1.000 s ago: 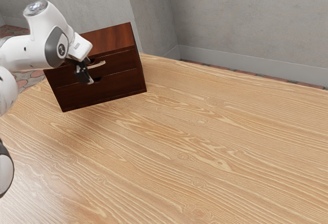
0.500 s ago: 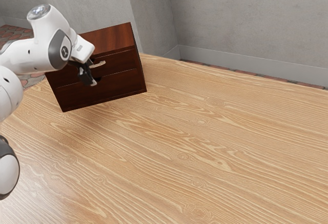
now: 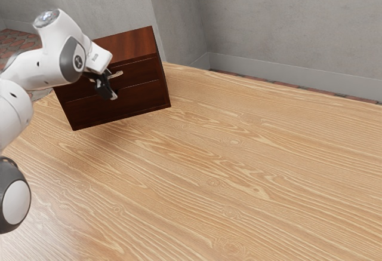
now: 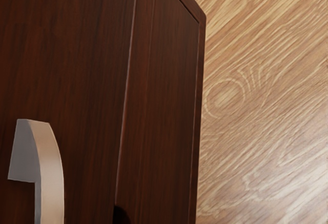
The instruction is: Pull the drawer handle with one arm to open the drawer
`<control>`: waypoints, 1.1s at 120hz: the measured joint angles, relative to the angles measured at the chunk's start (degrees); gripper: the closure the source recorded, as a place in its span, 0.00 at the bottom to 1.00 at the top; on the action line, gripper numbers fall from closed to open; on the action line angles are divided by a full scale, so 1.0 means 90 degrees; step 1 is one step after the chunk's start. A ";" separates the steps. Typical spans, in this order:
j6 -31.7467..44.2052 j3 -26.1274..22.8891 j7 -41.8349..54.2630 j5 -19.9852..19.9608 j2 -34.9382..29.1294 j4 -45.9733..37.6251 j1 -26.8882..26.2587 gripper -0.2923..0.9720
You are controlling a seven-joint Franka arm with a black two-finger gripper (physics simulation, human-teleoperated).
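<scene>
Up at the far left of the exterior view, a dark wooden cabinet (image 3: pixel 128 41) stands on the pale wood-grain table (image 3: pixel 239 171), close to the grey wall (image 3: pixel 286 16) behind it. It is turned at an angle, so its front faces the near left. The front has two drawers, one above the other. The upper drawer (image 3: pixel 138 70) carries a pale curved handle (image 3: pixel 116 73) at about the middle of its width, and the lower drawer (image 3: pixel 134 97) sits directly beneath it. The upper drawer front looks level with the one below, with no gap that can be made out.

The white arm (image 3: pixel 51 64) comes in from the exterior view's left, and its black gripper (image 3: pixel 107 87) is right at the drawer handle, hanging just under it and against the cabinet front. Whether the gripper is spread or pinching the handle cannot be told.

From the wrist, the handle (image 4: pixel 43 167) appears close up as a pale bent bar standing off the dark upper drawer front (image 4: pixel 66 55). The lower drawer front (image 4: pixel 164 121) lies beside it across a thin seam, and the table (image 4: pixel 266 106) lies beyond that.
</scene>
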 joint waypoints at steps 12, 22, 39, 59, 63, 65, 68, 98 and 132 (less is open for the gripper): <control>0.0004 -0.0005 0.0003 -0.0004 0.0018 -0.0026 0.0001 0.23; 0.0003 -0.0002 0.0005 -0.0011 0.0019 -0.0035 -0.0007 0.23; -0.0011 0.0006 0.0008 0.0001 -0.0041 -0.0138 -0.0013 0.23; -0.0014 0.0014 0.0007 0.0007 -0.0075 -0.0209 -0.0016 0.28; -0.0020 0.0019 0.0007 0.0000 -0.0101 -0.0211 -0.0020 0.31; -0.0024 0.0021 0.0007 -0.0004 -0.0112 -0.0212 -0.0022 0.33; -0.0030 0.0022 0.0007 -0.0007 -0.0135 -0.0213 -0.0024 0.35; -0.0072 0.0015 0.0012 0.0008 -0.0243 -0.0236 -0.0032 0.38; -0.0080 0.0030 0.0005 0.0002 -0.0424 -0.0396 -0.0074 0.54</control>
